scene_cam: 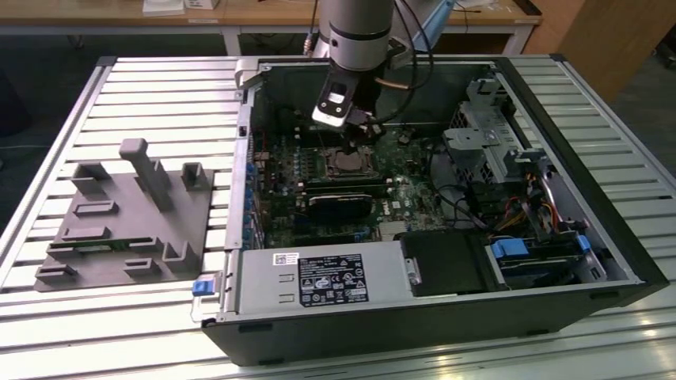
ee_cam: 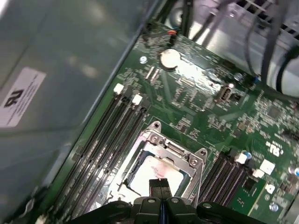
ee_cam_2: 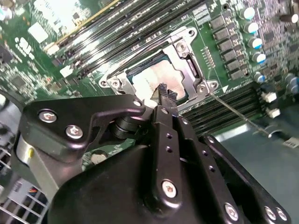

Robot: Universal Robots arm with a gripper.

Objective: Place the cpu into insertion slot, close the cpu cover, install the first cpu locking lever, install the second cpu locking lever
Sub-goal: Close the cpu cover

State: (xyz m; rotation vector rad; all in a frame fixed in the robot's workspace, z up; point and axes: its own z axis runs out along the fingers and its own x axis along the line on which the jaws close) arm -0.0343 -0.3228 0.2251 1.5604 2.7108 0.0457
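The cpu (ee_cam_2: pixel 148 80) (ee_cam: pixel 156 170) lies flat in the insertion slot (scene_cam: pixel 346 162) on the green board, its silver-grey top showing. The cpu cover (ee_cam_2: pixel 188 52) (ee_cam: pixel 176 150), a silver frame, lies down around the chip's edges. A thin metal lever rod (ee_cam_2: pixel 238 114) runs out from one corner of the socket across the black memory slots. My gripper (scene_cam: pixel 362 129) (ee_cam_2: pixel 166 93) (ee_cam: pixel 160 185) hangs just above the cpu's edge. Its two black fingertips are shut together with nothing between them.
Long black memory slots (ee_cam_2: pixel 140 28) (ee_cam: pixel 105 140) flank the socket on both sides. The open computer case (scene_cam: pixel 634 261) walls in the board, with cables and drive bays at the exterior view's right. A grey fixture (scene_cam: pixel 127 214) sits at the exterior view's left.
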